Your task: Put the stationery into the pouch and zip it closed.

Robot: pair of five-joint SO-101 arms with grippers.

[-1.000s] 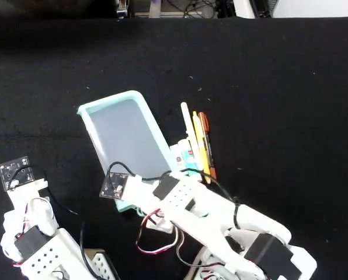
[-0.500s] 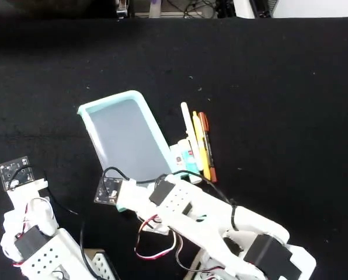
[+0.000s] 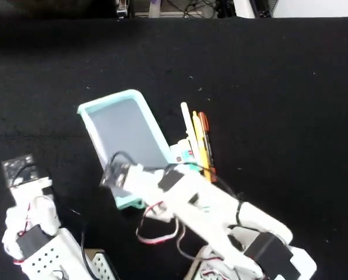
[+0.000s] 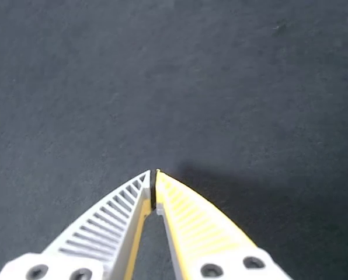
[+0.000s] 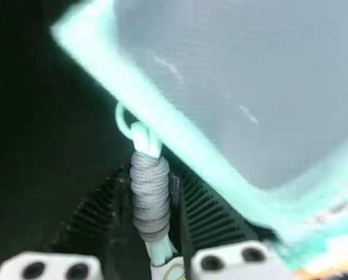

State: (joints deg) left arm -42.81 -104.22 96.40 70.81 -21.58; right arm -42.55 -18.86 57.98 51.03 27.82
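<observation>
High view: found pouch (image 3: 124, 134), mint rim and grey mesh face, flat on black table (image 3: 279, 87), lying at a slant. Logged three pens (image 3: 197, 140), white, yellow and orange, side by side on the table just beside the pouch's long edge, outside it. Noted small white-and-teal item (image 3: 183, 155) at the pens' near end, between them and the pouch rim; could not make out its kind. Saw right arm (image 3: 215, 207) stretched across the pouch's near corner, covering that corner from above. Saw left arm (image 3: 31, 233) at the near left of the table, well apart from pouch and pens.

Right wrist view: found right gripper (image 5: 148, 182) clamped on pull cord (image 5: 149, 195), a grey-wrapped tab ending in a mint loop, with dark fingers (image 5: 206, 204) pressed to either side of it. Traced the loop up to the pouch's mint rim, close to a corner, mesh face beyond. Could not tell whether the zip stood open or shut.

Left wrist view: found left gripper (image 4: 153, 175) with tips pressed together, white finger against yellow finger, meeting at a point. Placed it above plain black table surface, away from the stationery.
</observation>
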